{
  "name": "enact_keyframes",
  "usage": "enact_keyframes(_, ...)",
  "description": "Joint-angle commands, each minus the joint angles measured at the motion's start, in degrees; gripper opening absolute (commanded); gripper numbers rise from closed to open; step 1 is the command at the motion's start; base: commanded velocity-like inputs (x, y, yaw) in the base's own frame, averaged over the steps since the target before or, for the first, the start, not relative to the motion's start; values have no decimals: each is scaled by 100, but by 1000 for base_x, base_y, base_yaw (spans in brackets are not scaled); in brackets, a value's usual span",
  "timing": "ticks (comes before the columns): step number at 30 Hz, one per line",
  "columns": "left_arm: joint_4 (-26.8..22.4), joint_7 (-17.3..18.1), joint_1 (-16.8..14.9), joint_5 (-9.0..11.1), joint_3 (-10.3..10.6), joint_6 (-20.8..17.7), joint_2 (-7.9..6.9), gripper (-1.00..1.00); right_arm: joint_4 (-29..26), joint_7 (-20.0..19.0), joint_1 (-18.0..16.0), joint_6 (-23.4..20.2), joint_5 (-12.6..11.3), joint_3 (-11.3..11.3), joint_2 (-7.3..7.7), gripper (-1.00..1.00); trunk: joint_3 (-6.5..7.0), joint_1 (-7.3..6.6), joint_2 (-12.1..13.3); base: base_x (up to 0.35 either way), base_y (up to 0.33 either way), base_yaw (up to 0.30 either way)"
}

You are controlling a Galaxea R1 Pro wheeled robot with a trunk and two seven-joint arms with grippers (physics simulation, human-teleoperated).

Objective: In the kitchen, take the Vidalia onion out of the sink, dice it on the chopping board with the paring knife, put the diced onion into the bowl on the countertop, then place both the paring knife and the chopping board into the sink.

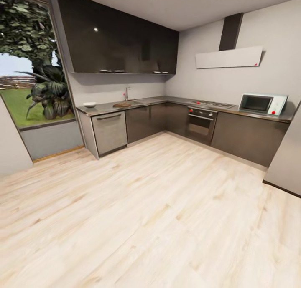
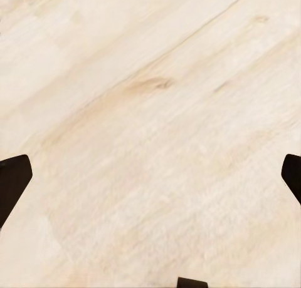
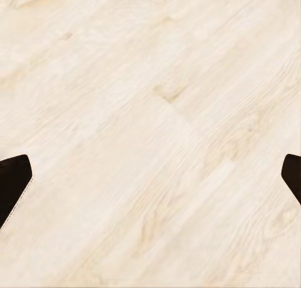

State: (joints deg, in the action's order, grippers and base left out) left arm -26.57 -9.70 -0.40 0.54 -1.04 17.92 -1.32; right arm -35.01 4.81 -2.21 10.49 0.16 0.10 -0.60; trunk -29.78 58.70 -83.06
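Across the room, the grey countertop [image 1: 104, 109] runs along the far wall over dark cabinets. A white bowl [image 1: 89, 104] rests near its left end. To the right of the bowl lies the brown chopping board [image 1: 122, 105], and behind it rises the chrome faucet [image 1: 126, 92] of the sink [image 1: 139, 101]. The onion and the knife are too small or hidden at this distance. My left gripper [image 2: 150, 181] is open over bare wooden floor, its dark fingers [image 2: 12, 183] spread wide. My right gripper [image 3: 150, 181] is also open above the floor.
A light wood floor [image 1: 159, 213] stretches to the cabinets. A steel dishwasher [image 1: 109, 132] stands under the counter's left end, with an oven [image 1: 200, 124] and hob [image 1: 212, 104] in the corner run and a microwave [image 1: 261, 103] further right. A wall panel [image 1: 288, 162] juts in at right.
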Motion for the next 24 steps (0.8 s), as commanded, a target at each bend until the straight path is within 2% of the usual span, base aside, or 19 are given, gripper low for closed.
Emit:
enact_keyframes(1,6,-12,-4,6,1,18,0,100,3,20,-2,18,2,1,-1,100,-6,3,-2,332,-38,108)
enact_keyframes(9,10,-13,-4,0,-1,18,0,100,3,20,-1,22,2,5,-1,100,-6,3,-2,332,-106,84)
enact_keyframes(24,11,-12,-4,-2,-1,18,0,100,3,20,-1,24,2,8,-1,100,-6,3,-2,332,-131,4)
